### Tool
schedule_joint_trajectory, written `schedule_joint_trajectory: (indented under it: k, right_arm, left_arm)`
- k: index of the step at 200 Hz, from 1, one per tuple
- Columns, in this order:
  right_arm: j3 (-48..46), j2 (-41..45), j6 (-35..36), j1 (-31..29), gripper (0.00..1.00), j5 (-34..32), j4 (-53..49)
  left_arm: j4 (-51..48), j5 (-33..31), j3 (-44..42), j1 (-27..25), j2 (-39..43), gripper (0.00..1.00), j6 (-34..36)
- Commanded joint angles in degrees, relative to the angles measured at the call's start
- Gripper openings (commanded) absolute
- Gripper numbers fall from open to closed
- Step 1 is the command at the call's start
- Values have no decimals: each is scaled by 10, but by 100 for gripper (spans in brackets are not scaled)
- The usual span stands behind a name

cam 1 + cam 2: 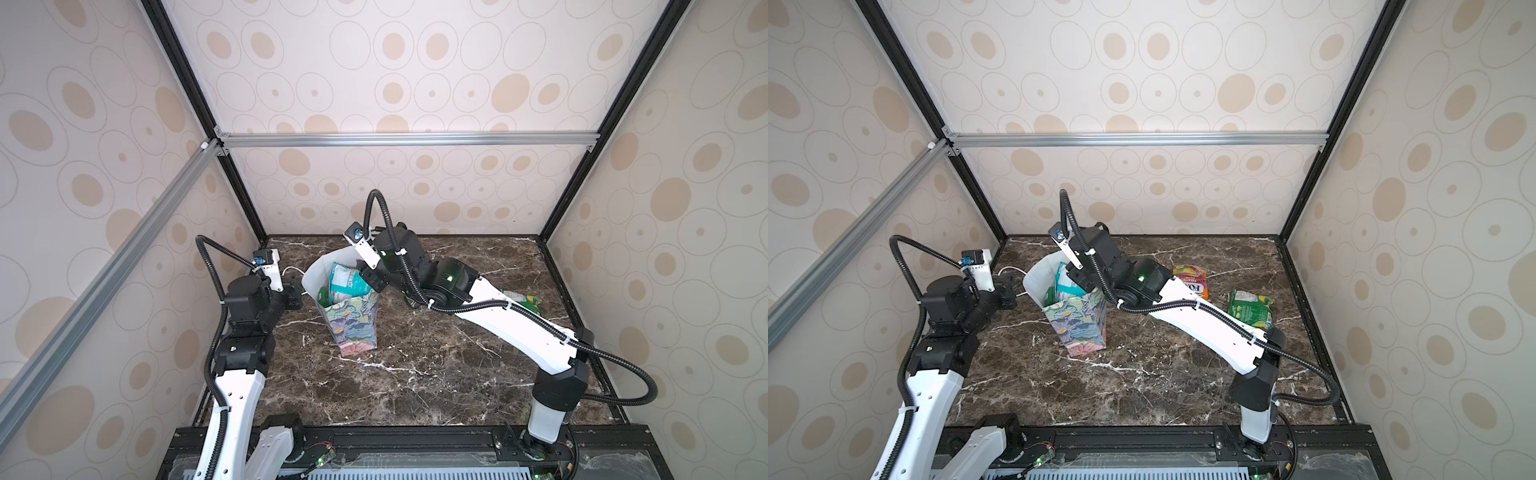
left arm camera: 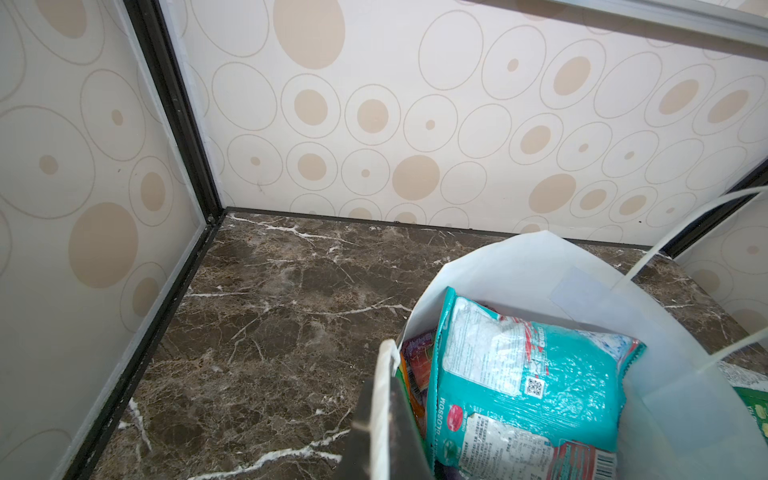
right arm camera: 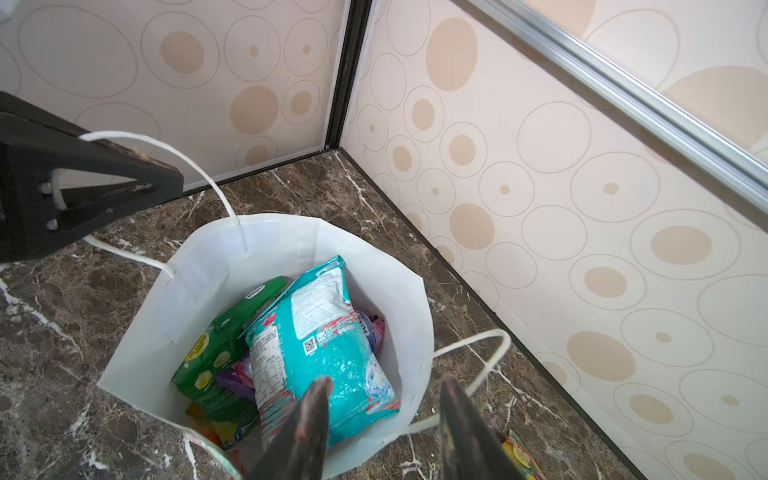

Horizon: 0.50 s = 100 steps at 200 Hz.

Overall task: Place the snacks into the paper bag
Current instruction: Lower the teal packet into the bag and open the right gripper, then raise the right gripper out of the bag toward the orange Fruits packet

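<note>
You had the tall floral-print paper bag (image 1: 353,324) standing upright on the dark marble tabletop (image 1: 415,374). Your left gripper (image 3: 166,183) was clamped on one white cord handle (image 3: 195,166), steadying the bag. Your right gripper (image 3: 386,415) hung over the bag's mouth with its jaws apart and nothing between them. The glossy teal candy packet (image 3: 328,340) lay inside the bag, on top of a green packet (image 3: 208,357) and others.

A glossy orange-red packet (image 1: 1191,279) and a green-and-yellow packet (image 1: 1252,309) lay on the table to the right, outside the bag.

I would have watched three things from here:
- One right fingertip looked very close to the teal packet, so a careless lift could have dragged it up.
- The free cord handle (image 3: 478,353) looped just beside the other finger and could have snagged.
- With only one handle held, a sideways tug might have tipped the bag.
</note>
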<state>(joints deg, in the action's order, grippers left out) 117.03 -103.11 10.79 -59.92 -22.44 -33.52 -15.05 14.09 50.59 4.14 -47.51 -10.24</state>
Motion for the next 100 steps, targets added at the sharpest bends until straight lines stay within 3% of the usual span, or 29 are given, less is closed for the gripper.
schedule_joint_trajectory:
  k: [1,100]
  right_arm:
    - [-40,33,-13,3,45,-21,17]
    - [-355,277,-187,129,44,32,67]
  left_arm:
    - [11,7,2,4,8,0,6]
    - [12,6,1,4,11,0,6]
